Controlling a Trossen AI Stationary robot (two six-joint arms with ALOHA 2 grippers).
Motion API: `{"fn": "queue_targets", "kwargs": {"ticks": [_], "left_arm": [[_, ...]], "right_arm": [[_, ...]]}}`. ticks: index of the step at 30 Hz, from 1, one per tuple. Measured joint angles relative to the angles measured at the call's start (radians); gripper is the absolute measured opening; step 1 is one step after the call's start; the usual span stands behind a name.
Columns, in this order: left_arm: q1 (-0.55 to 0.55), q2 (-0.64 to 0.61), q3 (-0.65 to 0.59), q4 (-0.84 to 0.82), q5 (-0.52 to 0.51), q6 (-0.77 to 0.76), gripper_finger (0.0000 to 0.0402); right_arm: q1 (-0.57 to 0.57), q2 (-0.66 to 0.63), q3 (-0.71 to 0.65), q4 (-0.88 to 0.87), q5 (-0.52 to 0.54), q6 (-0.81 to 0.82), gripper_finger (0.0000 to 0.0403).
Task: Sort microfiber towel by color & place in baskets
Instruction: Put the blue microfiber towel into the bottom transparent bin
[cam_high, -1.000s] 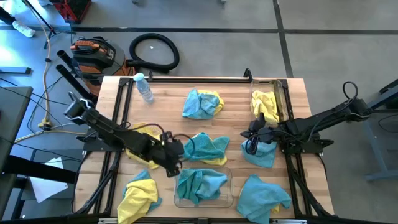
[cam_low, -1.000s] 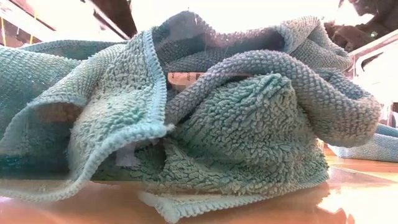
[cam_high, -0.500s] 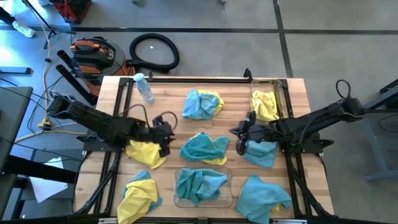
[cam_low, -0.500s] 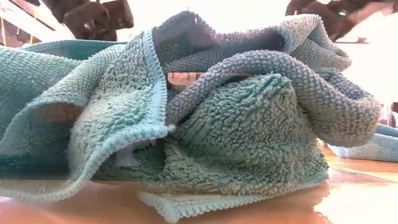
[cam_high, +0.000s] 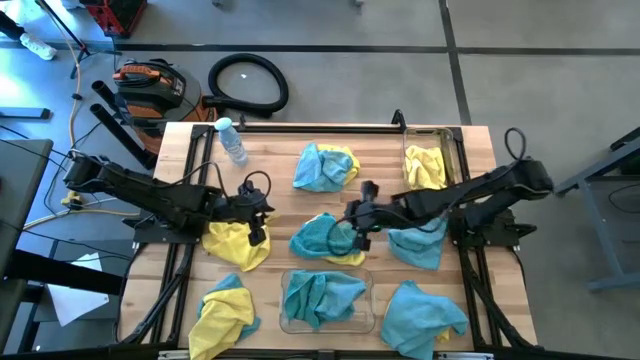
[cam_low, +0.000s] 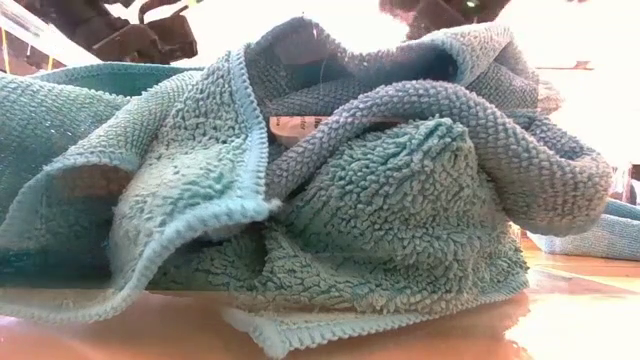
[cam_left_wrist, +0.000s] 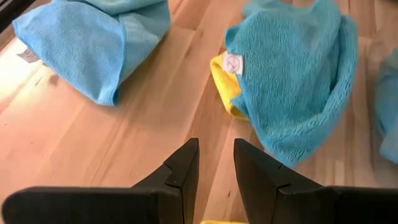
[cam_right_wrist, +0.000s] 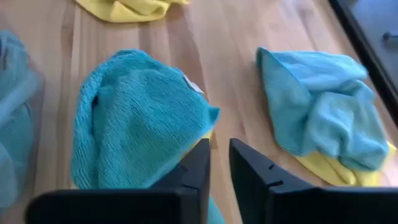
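Teal-blue and yellow towels lie scattered on the wooden table. One clear basket (cam_high: 369, 283) at the near middle holds teal towels (cam_low: 350, 200). The other basket (cam_high: 458, 160) at the far right holds a yellow towel (cam_high: 425, 168). My right gripper (cam_high: 356, 226) is open by a narrow gap, just over the right edge of the centre teal towel (cam_right_wrist: 137, 118), which lies on a yellow one (cam_left_wrist: 222, 79). My left gripper (cam_high: 256, 214) is open and empty, over bare wood beside a yellow towel (cam_high: 235, 248).
A teal-and-yellow pair (cam_high: 325, 165) lies at the far middle. More teal towels lie at the right (cam_high: 418, 247) and near right (cam_high: 425, 315), and a yellow-and-teal heap (cam_high: 225, 312) at the near left. A water bottle (cam_high: 232, 141) lies at the far left.
My left gripper has drawn back from the near basket toward the table's left and far side, empty. My right gripper has gone toward the table's left, from the right-hand teal towel to the centre teal towel. The towels have kept still.
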Motion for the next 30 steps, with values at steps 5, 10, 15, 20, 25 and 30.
{"fn": "queue_targets", "kwargs": {"ticks": [5, 10, 15, 20, 25, 30], "left_arm": [[0.008, -0.003, 0.002, 0.022, 0.0, 0.049, 0.0087], [0.008, -0.002, 0.002, 0.002, 0.003, 0.075, 0.0087], [0.008, -0.002, 0.002, -0.012, 0.008, 0.075, 0.0087], [0.008, -0.002, 0.002, -0.022, 0.06, 0.086, 0.0087], [0.005, -0.002, 0.002, -0.051, 0.103, 0.066, 0.0087], [-0.002, -0.002, 0.002, -0.085, 0.11, 0.058, 0.0087]], "right_arm": [[0.0, 0.121, 0.138, -0.123, -0.073, 0.045, 0.0112], [0.014, 0.235, 0.242, -0.158, -0.183, 0.041, 0.0134], [0.055, 0.339, 0.36, -0.26, -0.143, 0.05, 0.0134], [0.063, 0.423, 0.436, -0.326, -0.12, 0.094, 0.0134], [0.037, 0.473, 0.441, -0.338, -0.148, 0.159, 0.0133], [0.033, 0.489, 0.441, -0.343, -0.159, 0.208, 0.0077]]}}
